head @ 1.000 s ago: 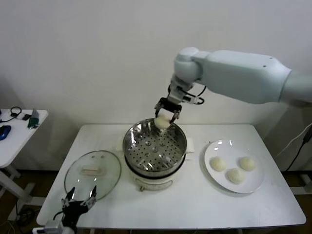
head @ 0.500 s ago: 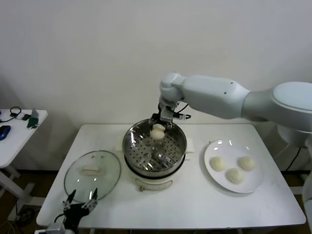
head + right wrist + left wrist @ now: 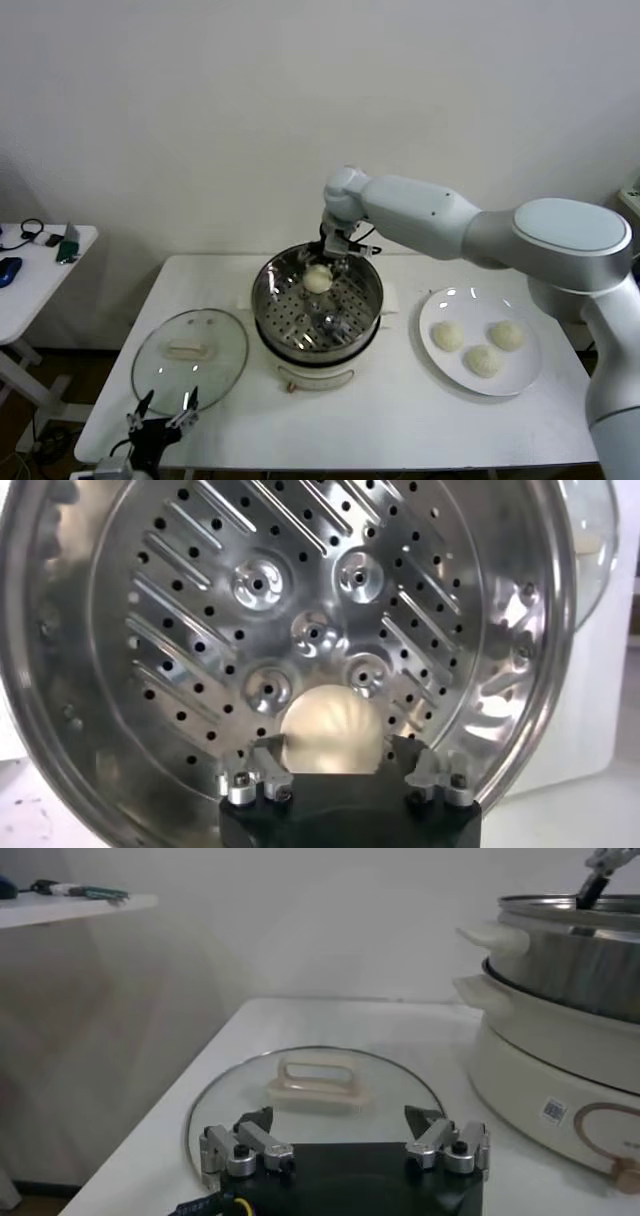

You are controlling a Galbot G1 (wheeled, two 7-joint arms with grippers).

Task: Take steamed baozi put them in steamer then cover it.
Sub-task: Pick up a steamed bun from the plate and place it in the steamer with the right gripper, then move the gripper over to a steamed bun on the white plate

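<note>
White table point(image 3: 400, 420) against a pale wall point(image 3: 200, 100). On the table's right part, a white plate point(image 3: 437, 352). Left of the table, apart from it, a smaller side table point(image 3: 30, 290) bearing a blue item point(image 3: 8, 270), cables point(image 3: 32, 230) and small gadgets point(image 3: 66, 243).

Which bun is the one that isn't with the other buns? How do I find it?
Find the shiny steel steamer in the middle of the white table. One cream-white bun sits on its holey tray, near the far rim. The other three buns lie on the white plate to the right.
</note>
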